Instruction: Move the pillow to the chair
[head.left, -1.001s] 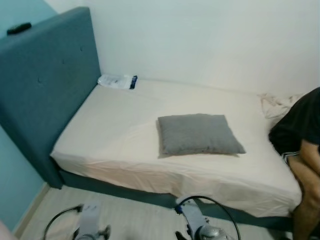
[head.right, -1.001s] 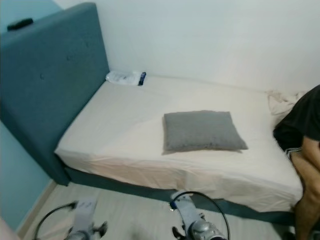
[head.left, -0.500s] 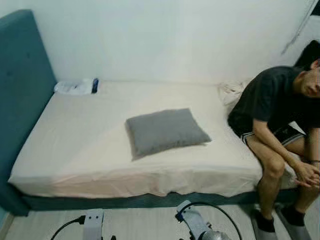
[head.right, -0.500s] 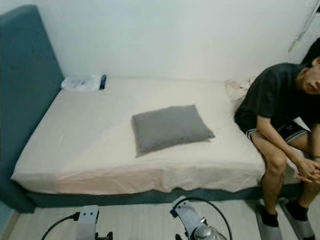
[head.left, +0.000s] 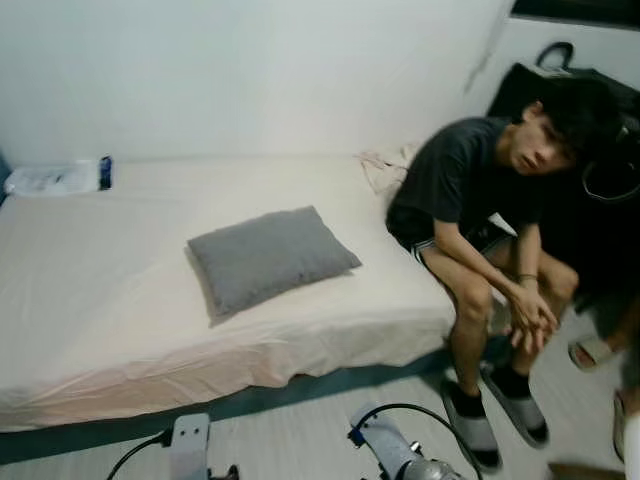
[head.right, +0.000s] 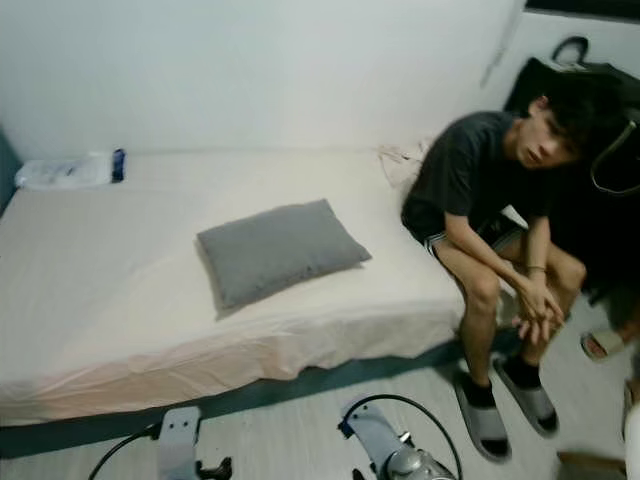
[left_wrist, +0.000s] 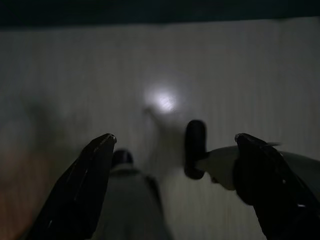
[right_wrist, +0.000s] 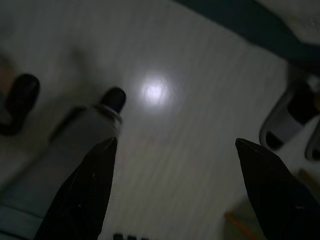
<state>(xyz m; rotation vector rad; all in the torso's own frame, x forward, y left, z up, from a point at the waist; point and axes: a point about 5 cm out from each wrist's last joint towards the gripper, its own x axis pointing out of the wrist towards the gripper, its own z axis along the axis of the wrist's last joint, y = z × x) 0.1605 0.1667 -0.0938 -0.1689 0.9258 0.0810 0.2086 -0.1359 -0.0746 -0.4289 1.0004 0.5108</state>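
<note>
Left eye view has swung rightward since a second ago — the headboard is gone and a seated person (head.left: 480, 200) now fills the right. The pillow (head.left: 268, 256) lies untouched mid-bed (head.left: 90, 330). Our left hand (left_wrist: 175, 190) and right hand (right_wrist: 172, 190) hang released over the floor; we judge we're searching for the chair.

Pillow (head.left: 268, 257): plain grey. Bed (head.left: 90, 300): cream sheet, teal base. Wall (head.left: 250, 70): white. Floor (head.left: 300, 440): pale wood grain. Person (head.left: 470, 190): dark grey t-shirt, black shorts with white trim, black socks, grey slippers. Packet (head.left: 55, 177): white, blue end. End effector fingers (right_wrist: 82, 200): black.
</note>
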